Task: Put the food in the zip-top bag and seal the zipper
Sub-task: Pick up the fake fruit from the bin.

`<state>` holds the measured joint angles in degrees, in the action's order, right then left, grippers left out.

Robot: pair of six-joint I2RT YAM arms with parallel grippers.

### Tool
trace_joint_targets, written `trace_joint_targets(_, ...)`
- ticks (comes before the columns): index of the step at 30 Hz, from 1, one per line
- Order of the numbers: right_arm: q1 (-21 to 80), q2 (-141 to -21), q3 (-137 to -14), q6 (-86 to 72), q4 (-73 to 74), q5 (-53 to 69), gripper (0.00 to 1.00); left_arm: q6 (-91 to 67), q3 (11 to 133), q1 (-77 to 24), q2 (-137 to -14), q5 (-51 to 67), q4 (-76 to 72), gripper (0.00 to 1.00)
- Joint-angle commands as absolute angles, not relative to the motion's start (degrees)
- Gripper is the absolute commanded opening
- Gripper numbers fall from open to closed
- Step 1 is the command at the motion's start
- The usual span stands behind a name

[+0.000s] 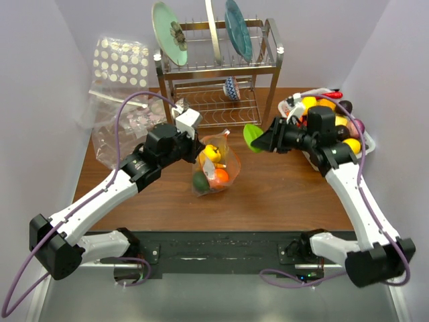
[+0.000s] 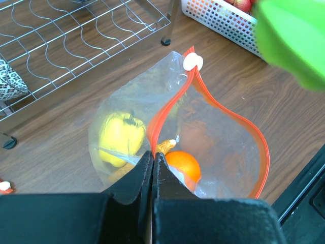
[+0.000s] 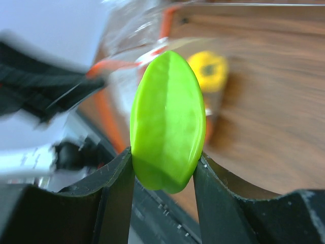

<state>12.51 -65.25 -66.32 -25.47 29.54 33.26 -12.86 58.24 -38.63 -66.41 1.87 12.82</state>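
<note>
Left claw [image 2: 153,155] pinching zipper [image 2: 195,77] edge | right claw [image 3: 163,162] gripping green food [image 3: 167,117]

Finding: a robotics test bench dressed as a kitchen counter, not a working kitchen.

Grounds: two robot arms, the left arm [image 1: 100,198] and the right arm [image 1: 355,194], are bolted to a black base plate [image 1: 221,251] at the near edge of a wooden table [image 1: 281,194]. A purple cable [image 1: 120,117] loops loose off the left arm. Plain pale panels [image 1: 40,100] box the table in at the left, rear and right.

Kitchen dressing: a metal dish rack [image 1: 221,72] at the rear holds a green plate [image 1: 169,33] and a teal plate [image 1: 238,30] on edge, with a patterned bowl [image 1: 230,88] on its lower shelf. A white basket [image 1: 370,144] at the right holds glossy toy fruit [image 1: 310,102].
</note>
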Motion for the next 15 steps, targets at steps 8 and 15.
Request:
trace_joint_targets(8, 20.46, -57.74, -62.14, -22.94, 30.41, 43.59, 0.34, -12.39, 58.62, -37.97, -66.01, 2.64, 10.28, 0.00)
trace_joint_targets(15, 28.82, -63.98, -63.71, -23.03, 28.92, 37.89, 0.34, -12.39, 58.62, -37.88, -65.92, 2.64, 10.37, 0.00)
